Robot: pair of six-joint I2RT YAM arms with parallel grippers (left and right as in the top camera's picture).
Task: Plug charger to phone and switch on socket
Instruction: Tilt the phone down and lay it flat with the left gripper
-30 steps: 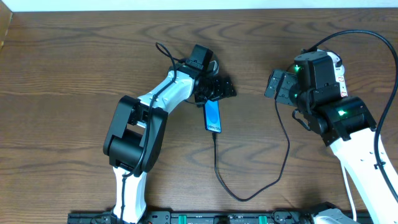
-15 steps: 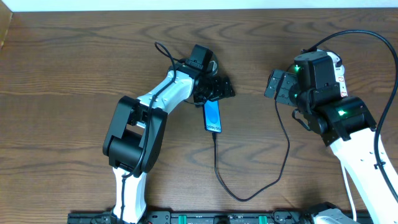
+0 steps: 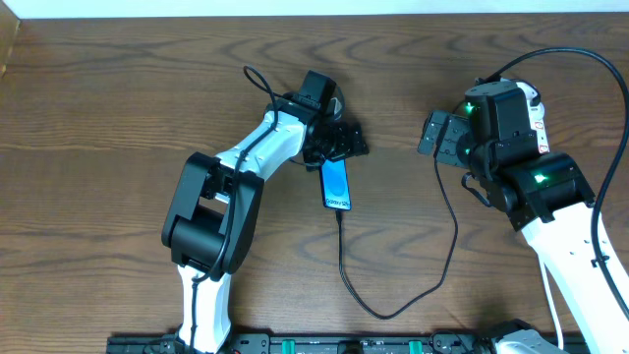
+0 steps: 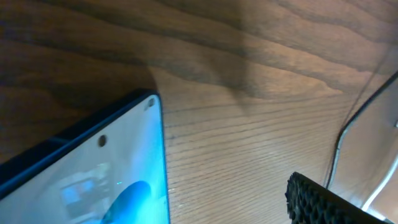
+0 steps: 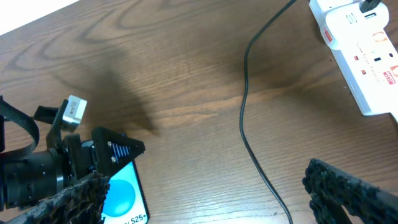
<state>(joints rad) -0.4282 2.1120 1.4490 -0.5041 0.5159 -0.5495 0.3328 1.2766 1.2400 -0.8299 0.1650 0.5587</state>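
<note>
Take the overhead view as a clock face with twelve at the far edge of the table (image 3: 118,88). The phone (image 3: 337,185) lies screen-up near the middle, its long axis running roughly twelve to six. The charger (image 3: 447,231) meets its six o'clock end, loops toward six and climbs back toward one o'clock under the right arm. The connector looks seated, though the joint is too small to be sure. If so, what remains is the switch, and that turns on the socket (image 5: 364,56). From the right gripper (image 3: 439,138) it lies at about three o'clock, mostly hidden beneath that arm from above. In the right wrist view it sits in the one o'clock corner, long axis slanting eleven to five, red-marked face up. The right gripper's jaws stand wide apart and hold nothing. The left gripper (image 3: 339,147) hovers at the phone's twelve o'clock end, jaws also apart, with bare wood between one pad and the phone's edge. It is well apart from the socket, off toward nine o'clock of it. The right arm is plainly the nearer one for the switch.
</note>
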